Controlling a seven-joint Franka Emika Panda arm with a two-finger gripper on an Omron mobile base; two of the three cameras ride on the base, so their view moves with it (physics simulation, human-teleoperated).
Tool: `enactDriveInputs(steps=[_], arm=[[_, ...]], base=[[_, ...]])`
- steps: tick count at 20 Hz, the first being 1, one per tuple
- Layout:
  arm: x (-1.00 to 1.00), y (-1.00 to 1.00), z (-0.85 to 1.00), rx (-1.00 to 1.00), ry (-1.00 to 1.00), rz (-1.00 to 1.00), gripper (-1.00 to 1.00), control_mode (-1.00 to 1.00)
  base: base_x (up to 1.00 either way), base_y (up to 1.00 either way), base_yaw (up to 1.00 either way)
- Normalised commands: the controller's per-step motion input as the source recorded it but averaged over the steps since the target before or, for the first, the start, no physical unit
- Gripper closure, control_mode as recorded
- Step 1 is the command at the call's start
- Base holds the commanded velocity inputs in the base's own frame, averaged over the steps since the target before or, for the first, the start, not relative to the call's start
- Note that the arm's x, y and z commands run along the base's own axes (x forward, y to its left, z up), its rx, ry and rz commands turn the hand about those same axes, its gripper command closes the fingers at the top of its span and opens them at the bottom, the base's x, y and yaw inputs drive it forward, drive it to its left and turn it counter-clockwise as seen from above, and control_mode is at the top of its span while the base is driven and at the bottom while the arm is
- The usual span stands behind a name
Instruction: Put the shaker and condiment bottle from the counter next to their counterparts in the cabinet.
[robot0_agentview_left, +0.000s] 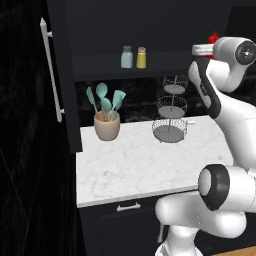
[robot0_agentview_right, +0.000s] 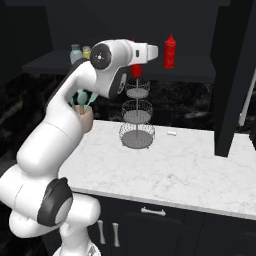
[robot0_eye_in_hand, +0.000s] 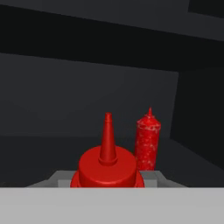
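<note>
Bottle: red, smooth, upright, cone nozzle pointing up.
Hand: closed around the bottle.
Second bottle: speckled red, upright, just beyond.

Beige utensil holder with teal spatulas stood on the bench, left of a three-tier wire rack. Small white item lay just right of the rack.

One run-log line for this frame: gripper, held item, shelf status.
gripper: shut on condiment bottle | position: at cabinet shelf, beside counterpart red bottle | yellow shaker: on shelf next to blue-green shaker
</note>
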Motion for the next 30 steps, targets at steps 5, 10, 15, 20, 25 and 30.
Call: enactDriveInputs(steps=[5,10,15,20,25,30], arm=[[0.39,-0.08,-0.11,0.00,0.00,0.00,1.00,-1.00],[0.43,-0.16,-0.08,0.00,0.00,0.00,1.00,-1.00],[0.53,-0.20,-0.01,0.00,0.01,0.00,1.00,-1.00],[0.58,-0.18,0.00,0.00,0.03,0.00,1.00,-1.00],[0.57,-0.30,0.00,0.01,0.07,0.00,1.00,-1.00],[0.47,-0.51,0.00,0.07,0.05,0.00,1.00,-1.00]], base=[[0.00,0.00,0.00],[0.00,0.00,0.00],[0.00,0.00,0.00],[0.00,0.00,0.00],[0.00,0.00,0.00],[0.00,0.00,0.00]])
